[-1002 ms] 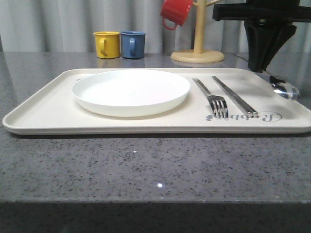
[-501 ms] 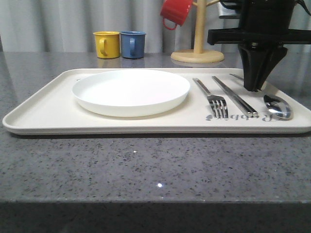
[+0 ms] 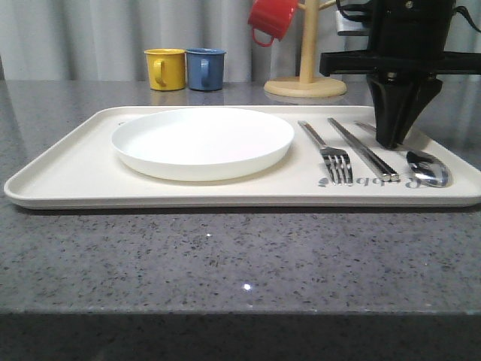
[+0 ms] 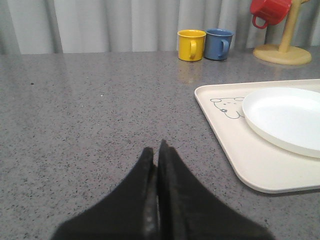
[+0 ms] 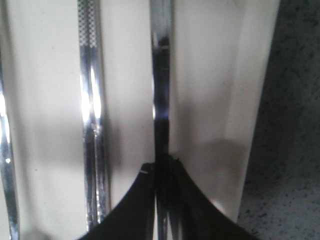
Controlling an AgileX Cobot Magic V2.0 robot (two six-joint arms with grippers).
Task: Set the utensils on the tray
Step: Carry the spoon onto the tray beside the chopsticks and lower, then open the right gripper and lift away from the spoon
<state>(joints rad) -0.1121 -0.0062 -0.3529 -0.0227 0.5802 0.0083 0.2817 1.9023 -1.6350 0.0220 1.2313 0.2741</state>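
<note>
The cream tray [image 3: 75,162] holds a round white plate [image 3: 203,141], a fork [image 3: 331,154] and a pair of chopsticks [image 3: 364,148] side by side. To the right of the chopsticks, the spoon [image 3: 430,169] has its bowl low on the tray by the grey script. My right gripper [image 3: 391,141] points down over the tray's right part, opening around the spoon's handle [image 5: 161,75], with the chopsticks [image 5: 90,100] beside it. My left gripper [image 4: 156,150] is shut with nothing in it, over bare counter left of the tray [image 4: 235,145] and plate [image 4: 285,115].
A yellow mug [image 3: 165,68] and a blue mug [image 3: 205,68] stand at the back of the grey speckled counter. A red mug [image 3: 272,16] hangs on a wooden stand [image 3: 307,84] behind the tray. Bare counter stretches in front of the tray and to its left.
My right gripper has lowered the spoon onto the tray. The spoon's bowl now sits inside the tray beside the chopsticks.
</note>
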